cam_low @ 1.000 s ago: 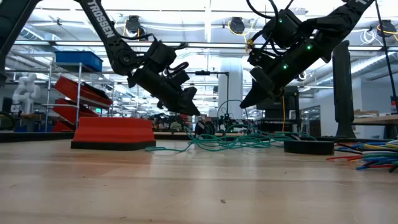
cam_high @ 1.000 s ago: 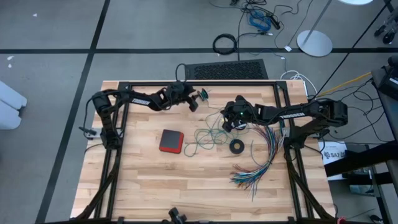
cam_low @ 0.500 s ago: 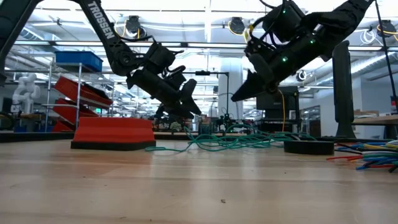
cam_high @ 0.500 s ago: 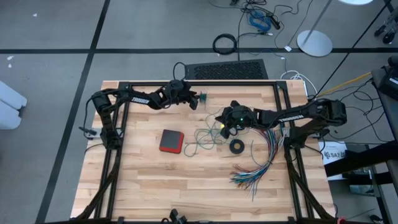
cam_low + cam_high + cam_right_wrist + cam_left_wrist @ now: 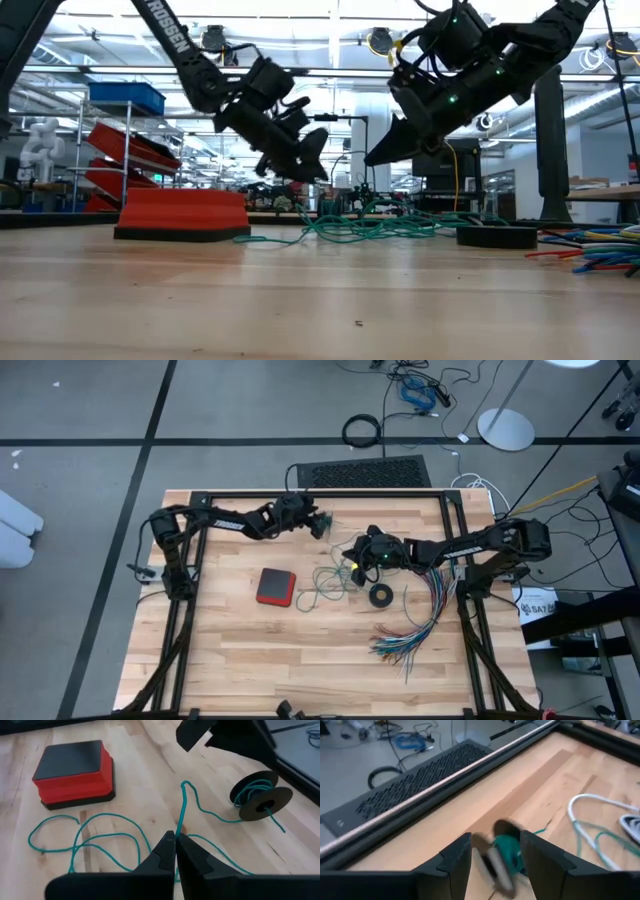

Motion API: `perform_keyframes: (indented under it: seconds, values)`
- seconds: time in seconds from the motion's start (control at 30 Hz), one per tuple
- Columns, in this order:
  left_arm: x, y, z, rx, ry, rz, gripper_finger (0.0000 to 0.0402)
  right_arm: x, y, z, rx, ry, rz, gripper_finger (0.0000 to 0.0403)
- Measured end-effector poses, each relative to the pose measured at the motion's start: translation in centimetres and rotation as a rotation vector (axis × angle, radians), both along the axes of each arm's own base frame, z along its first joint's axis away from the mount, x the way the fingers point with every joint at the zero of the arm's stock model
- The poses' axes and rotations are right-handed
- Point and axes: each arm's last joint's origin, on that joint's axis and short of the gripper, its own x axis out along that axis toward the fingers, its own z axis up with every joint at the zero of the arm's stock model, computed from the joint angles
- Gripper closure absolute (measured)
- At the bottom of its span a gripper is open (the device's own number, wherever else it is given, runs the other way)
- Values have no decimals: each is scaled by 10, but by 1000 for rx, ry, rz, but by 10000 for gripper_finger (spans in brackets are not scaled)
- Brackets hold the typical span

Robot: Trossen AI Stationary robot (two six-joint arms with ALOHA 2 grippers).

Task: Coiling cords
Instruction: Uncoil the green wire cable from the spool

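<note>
**Ana:** Starting from the high view: which step is this?

**Ben:** Early winding, I'd judge. The teal cord [image 5: 322, 585] lies mostly in loose loops mid-table, between the red box [image 5: 275, 586] and the black ring [image 5: 381, 596]. The right gripper [image 5: 352, 557] hangs over those loops. The left gripper [image 5: 318, 520] is near the far edge of the table [image 5: 250, 650].

**Ana:** And the counts?

**Ben:** Two grippers, one red box, one black ring and one fanned wire bundle [image 5: 425, 615].

**Ana:** The low view?

**Ben:** Both grippers hang clear of the wood, and the teal heap lies flat under them.

**Ana:** Left wrist?

**Ben:** Its fingers stand apart. One spool [image 5: 507, 857] wound with teal shows in the gap just beyond them. I cannot tell if they touch it. One white cord [image 5: 577, 802] curves on the wood near it, loose.

**Ana:** Right wrist?

**Ben:** Its fingers are pressed together with a teal strand running out from between the tips. I take that as a pinch on the cord. From there the strand leads to the spool.

**Ana:** And the next move?

**Ben:** Probably the left gripper closes squarely on the spool. The right then feeds the strand on under light tension without dragging the heap into a snarl.
</note>
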Motion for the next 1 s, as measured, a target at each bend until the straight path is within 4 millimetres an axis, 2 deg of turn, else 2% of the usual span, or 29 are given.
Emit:
perform_keyframes:
  seconds: [0.1,0.23,0.37,0.6,0.8,0.9,1.0]
  values:
    - [12,-1,3,-11,49,-13,226,1,0,1,-3,-17,-2,403]
    - [29,5,-7,-41,155,8,226,1,0,2,-5,-26,-2,403]
    - [36,10,-12,-34,178,41,226,1,0,1,4,-14,-3,403]
    - [37,12,-5,11,171,66,226,-1,0,-2,6,16,0,403]
    - [35,13,-7,-3,202,70,228,-1,0,-1,0,16,1,403]
    - [34,12,-8,-15,214,60,245,-1,0,-1,-1,16,1,403]
    - [34,10,-10,-46,226,24,282,-1,0,-1,-2,16,1,403]
